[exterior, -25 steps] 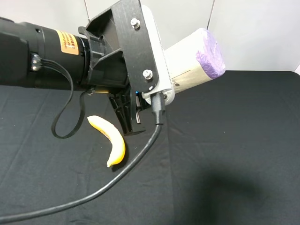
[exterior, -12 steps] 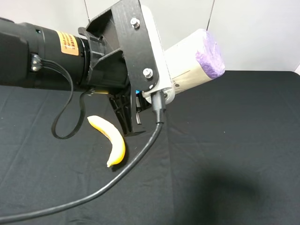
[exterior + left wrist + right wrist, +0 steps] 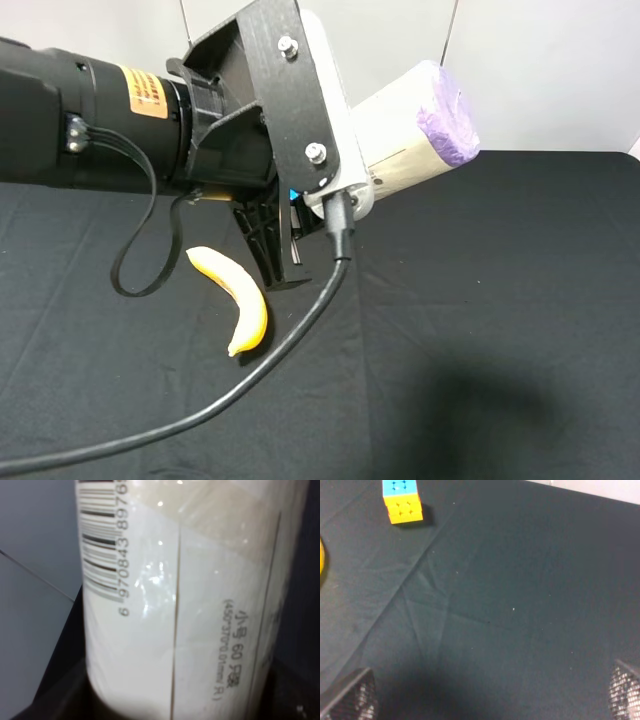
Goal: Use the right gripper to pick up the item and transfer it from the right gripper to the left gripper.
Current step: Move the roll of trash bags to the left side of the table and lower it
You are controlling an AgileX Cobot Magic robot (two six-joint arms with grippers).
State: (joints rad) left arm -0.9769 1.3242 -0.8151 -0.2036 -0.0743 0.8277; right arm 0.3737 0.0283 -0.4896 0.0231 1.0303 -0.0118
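We carry the canister [image 3: 420,125] aloft, up and right of the banana [image 3: 235,300], clamped in the left gripper [image 3: 300,190] and well clear of the black cloth [image 3: 500,300], while the right gripper [image 3: 487,695] hangs wide apart and empty, so the handover looks complete.

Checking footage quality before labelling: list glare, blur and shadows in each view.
Exterior high view: evenly lit and sharp, a soft broad shadow on the cloth at lower right. Left wrist view: the canister fills the frame, slightly soft, small glare specks on its glossy label. Right wrist view: dim; the cube is fairly sharp, the right gripper shows only blurred fingertips.
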